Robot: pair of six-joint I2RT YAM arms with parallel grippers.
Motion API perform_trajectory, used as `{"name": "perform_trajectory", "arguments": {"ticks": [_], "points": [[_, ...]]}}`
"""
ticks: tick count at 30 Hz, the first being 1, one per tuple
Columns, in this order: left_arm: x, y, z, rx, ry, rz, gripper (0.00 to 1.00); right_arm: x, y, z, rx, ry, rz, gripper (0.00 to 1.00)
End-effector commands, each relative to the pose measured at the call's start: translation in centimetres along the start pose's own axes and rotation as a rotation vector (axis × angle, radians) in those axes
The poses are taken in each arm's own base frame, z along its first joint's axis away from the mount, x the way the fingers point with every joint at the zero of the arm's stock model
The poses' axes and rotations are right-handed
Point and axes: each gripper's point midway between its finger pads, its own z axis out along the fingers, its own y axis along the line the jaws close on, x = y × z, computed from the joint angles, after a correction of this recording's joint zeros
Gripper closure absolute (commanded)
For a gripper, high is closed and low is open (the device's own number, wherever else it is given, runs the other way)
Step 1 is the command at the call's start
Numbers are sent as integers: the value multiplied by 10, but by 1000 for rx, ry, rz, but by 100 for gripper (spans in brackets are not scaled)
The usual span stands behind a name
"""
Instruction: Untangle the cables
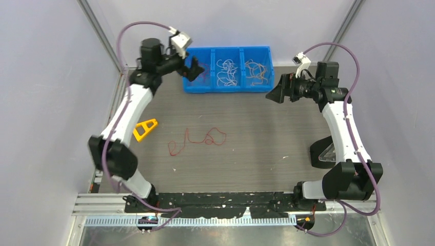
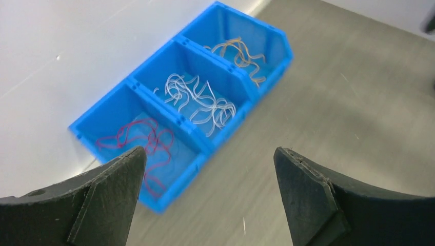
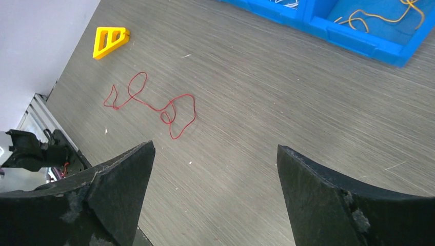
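One thin red cable (image 1: 197, 140) lies in loose loops on the table, left of the middle; it also shows in the right wrist view (image 3: 154, 105). A blue three-compartment bin (image 1: 228, 88) at the back holds red cables (image 2: 141, 143) in its left part, white cables (image 2: 200, 100) in the middle and yellow-orange cables (image 2: 241, 54) on the right. My left gripper (image 1: 192, 69) is open and empty, raised over the bin's left compartment. My right gripper (image 1: 277, 93) is open and empty, raised just right of the bin.
A yellow triangular plastic piece (image 1: 145, 128) lies left of the red cable. A dark block with a clear wedge (image 1: 324, 152) stands beside the right arm. Grey walls close in both sides and the back.
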Motion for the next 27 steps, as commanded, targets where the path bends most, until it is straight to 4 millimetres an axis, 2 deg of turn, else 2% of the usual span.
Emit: {"name": "perform_trajectory", "arguments": {"ticks": [1, 4, 6, 9, 11, 14, 21, 27], "points": [[67, -73, -81, 287, 272, -50, 4, 12, 9, 9, -75, 45, -104, 5], [122, -93, -123, 315, 503, -84, 3, 37, 24, 27, -113, 163, -152, 5], [157, -98, -143, 284, 629, -107, 2, 50, 33, 35, -142, 220, -184, 6], [194, -98, -161, 215, 731, -110, 2, 61, 40, 43, -164, 256, -205, 6], [211, -97, -165, 161, 785, -169, 4, 67, 40, 46, -168, 278, -210, 6], [224, -105, -161, 99, 803, -338, 8, 74, 36, 49, -157, 305, -206, 6], [243, -102, -126, -96, 707, -642, 8, 80, 36, 41, -141, 313, -229, 6], [271, -85, -110, -218, 752, -642, 28, 83, 35, 30, -116, 332, -277, 6]]}}
